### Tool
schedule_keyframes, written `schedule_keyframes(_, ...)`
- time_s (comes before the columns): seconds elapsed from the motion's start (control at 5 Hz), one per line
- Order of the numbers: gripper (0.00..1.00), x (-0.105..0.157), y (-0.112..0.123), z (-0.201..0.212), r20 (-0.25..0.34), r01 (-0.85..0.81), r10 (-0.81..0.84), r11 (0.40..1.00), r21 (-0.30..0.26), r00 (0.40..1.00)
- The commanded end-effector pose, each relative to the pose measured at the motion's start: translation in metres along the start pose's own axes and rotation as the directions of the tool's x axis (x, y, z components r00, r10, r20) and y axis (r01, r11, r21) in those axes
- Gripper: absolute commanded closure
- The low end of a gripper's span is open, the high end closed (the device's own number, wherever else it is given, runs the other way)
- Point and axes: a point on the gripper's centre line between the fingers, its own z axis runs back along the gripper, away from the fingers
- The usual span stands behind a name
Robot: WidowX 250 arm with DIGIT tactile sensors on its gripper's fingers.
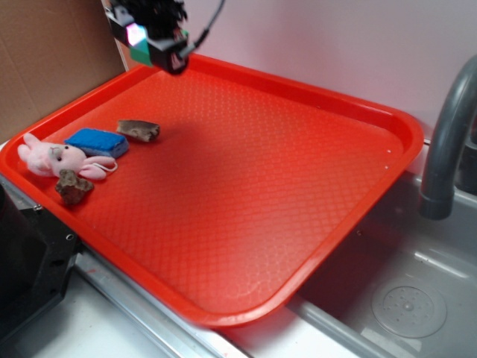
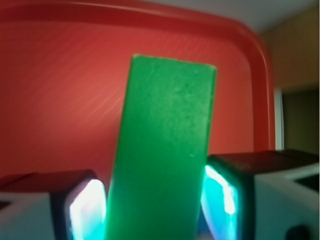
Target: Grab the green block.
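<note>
- Gripper (image 1: 153,41) sits high over the far-left corner of the red tray (image 1: 298,186), closed on the green block (image 2: 165,150). Wrist view shows the block clamped between the 2 pads (image 2: 87,207), its long axis pointing out past the fingertips.
- Block is off the tray surface; exterior view shows only a small green patch of it between the fingers (image 1: 141,48). Judgement: the grab looks done, and the height keeps the block clear of everything below.
- Grip is on the block's near end, with much of its length sticking out. Judgement: that overhang could let it pivot if bumped.
- Other items lie together at the tray's left edge, well apart from the gripper: blue sponge (image 1: 97,142), pink plush bunny (image 1: 59,159) touching it, 2 brown lumps (image 1: 139,130) (image 1: 74,186), possibly rock or bark; too small to tell.
- Rest of the tray is bare.
- Sink basin (image 1: 417,298) and grey faucet (image 1: 447,142) sit to the right, away from the arm. Nothing obstructs the gripper here.
</note>
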Motion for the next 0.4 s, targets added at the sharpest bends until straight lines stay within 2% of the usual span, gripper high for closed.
schedule_keyframes(0.0,1.0,-0.0339,-0.0443,0.0859,0.027,-0.021,0.023,0.997,-0.073,0.999)
schedule_keyframes(0.2,1.0,-0.0403,-0.0385,0.0914,0.045,-0.029,0.033,0.995,-0.1,0.998)
